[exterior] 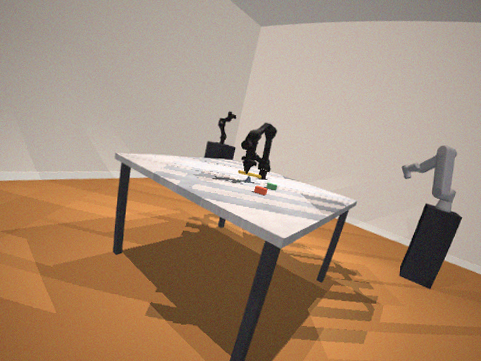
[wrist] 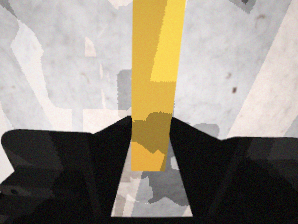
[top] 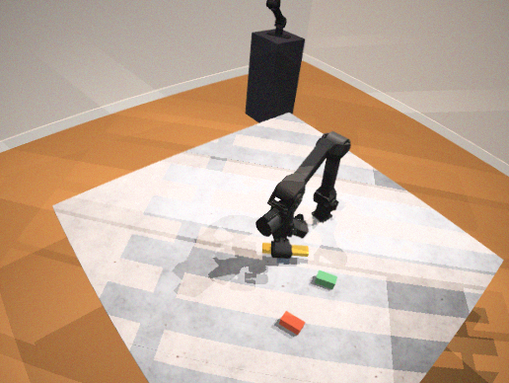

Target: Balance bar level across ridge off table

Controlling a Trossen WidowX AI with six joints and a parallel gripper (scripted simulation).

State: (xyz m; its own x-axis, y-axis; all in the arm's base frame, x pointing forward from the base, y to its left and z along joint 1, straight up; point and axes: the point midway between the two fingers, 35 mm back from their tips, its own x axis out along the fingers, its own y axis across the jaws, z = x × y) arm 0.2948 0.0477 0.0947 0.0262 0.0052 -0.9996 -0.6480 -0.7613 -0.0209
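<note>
The yellow bar is long and straight and is held above the table. My gripper is shut on the bar, with one finger on each long side. In the wrist view, the near end of the bar shows between the fingers and the rest runs out ahead. The small blue-grey ridge stands on the table under the bar. In the top view, the gripper and bar hide most of it. Whether the bar touches the ridge is too small to tell. The bar looks about level.
A green block and a red block lie on the table, on the side of the bar toward the top camera. Other arms on dark pedestals stand beyond the table.
</note>
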